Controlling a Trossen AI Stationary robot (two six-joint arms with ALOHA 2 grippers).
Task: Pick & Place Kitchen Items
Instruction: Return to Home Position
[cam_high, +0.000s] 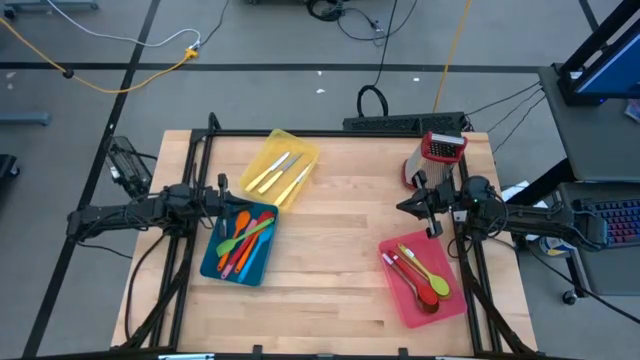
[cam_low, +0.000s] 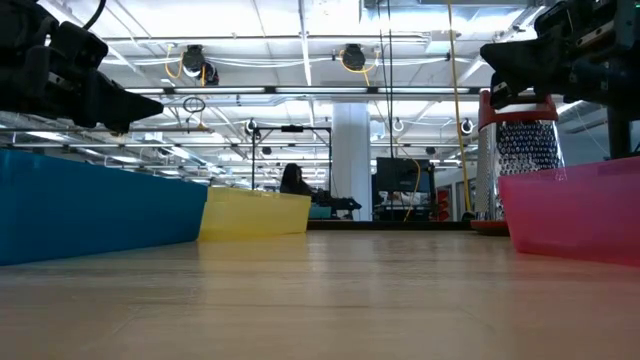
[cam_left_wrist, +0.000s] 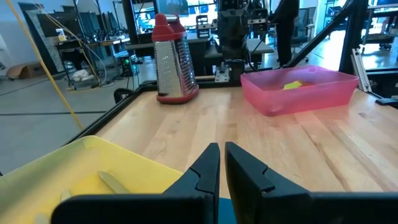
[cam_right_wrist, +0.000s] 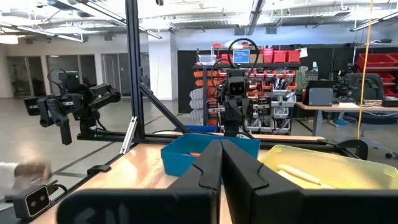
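Note:
Several coloured spatulas and spoons lie in the blue tray. Cream-handled knives lie in the yellow tray. Yellow-green, red and dark-red spoons lie in the pink tray. My left gripper hovers over the blue tray's far end, shut and empty; its fingers show nothing between them. My right gripper hovers above the bare table between the grater and the pink tray, shut and empty.
A red-topped metal box grater stands upright at the table's far right, close behind my right gripper. Bare wood lies between the trays. A black frame runs along the table's left and far edges.

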